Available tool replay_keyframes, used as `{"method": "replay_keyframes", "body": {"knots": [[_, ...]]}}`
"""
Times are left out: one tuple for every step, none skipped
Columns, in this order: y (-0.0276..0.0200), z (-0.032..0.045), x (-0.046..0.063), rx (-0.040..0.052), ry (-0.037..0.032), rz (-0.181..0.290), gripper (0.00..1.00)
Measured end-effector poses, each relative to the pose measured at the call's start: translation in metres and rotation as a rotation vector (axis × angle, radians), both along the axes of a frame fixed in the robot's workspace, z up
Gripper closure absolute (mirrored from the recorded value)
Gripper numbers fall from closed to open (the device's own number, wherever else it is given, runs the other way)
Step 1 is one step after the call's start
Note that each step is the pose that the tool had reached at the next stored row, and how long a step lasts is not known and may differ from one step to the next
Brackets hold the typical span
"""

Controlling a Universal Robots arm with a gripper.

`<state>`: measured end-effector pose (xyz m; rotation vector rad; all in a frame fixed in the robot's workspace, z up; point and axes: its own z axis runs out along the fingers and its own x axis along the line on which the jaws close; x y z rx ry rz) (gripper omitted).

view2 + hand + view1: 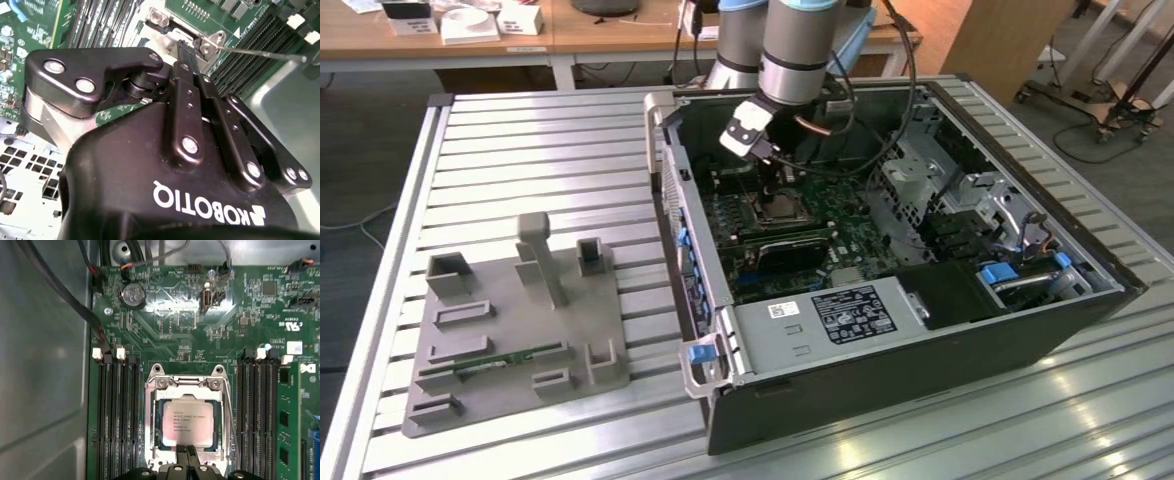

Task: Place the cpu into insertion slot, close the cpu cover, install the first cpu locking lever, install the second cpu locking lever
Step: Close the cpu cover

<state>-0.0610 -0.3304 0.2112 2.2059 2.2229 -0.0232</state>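
In the first wrist view the cpu (189, 424), a dull silver square chip, lies flat in the insertion slot (161, 440). The silver cpu cover (187, 392) frames the chip and looks lowered over it. My gripper (187, 456) is shut with nothing between its fingertips, which sit at the cover's edge beside the chip. A thin wire locking lever (231, 410) runs along one side of the slot. In the second wrist view that lever (260, 53) sticks out past the black fingers (186, 75). In the exterior view the gripper (771, 185) reaches down into the open computer case, just above the slot (785, 207).
Long black memory slots (117, 415) flank the socket on both sides. Case walls (670, 190), cables (834, 150) and a drive cage (934, 190) crowd the arm. A grey fixture block (507, 330) stands on the slatted table at the exterior view's left.
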Motion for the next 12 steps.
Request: {"method": "replay_keyframes", "body": {"knots": [[0.0000, -0.0018, -0.0004, -0.0001, 0.0001, 0.000, 0.90], [0.0000, -0.0036, -0.0009, -0.0001, 0.0001, 0.001, 0.90], [0.0000, -0.0053, -0.0013, -0.0001, 0.0001, 0.001, 0.90], [0.0000, -0.0071, -0.0019, 0.0000, 0.0000, 0.002, 0.90], [0.0000, -0.0088, -0.0023, 0.0000, 0.0000, 0.002, 0.90], [0.0000, -0.0104, -0.0024, 0.0001, 0.0000, 0.003, 0.90], [0.0000, -0.0110, -0.0026, -0.0001, 0.0001, 0.004, 0.90], [0.0000, -0.0109, -0.0027, -0.0002, 0.0002, 0.004, 0.90], [0.0000, -0.0108, -0.0028, -0.0002, 0.0002, 0.004, 0.90], [0.0000, -0.0101, -0.0028, -0.0002, 0.0001, 0.004, 0.90], [0.0000, -0.0089, -0.0028, -0.0001, 0.0001, 0.004, 0.90], [0.0000, -0.0074, -0.0028, -0.0001, 0.0001, 0.005, 0.90]]}}
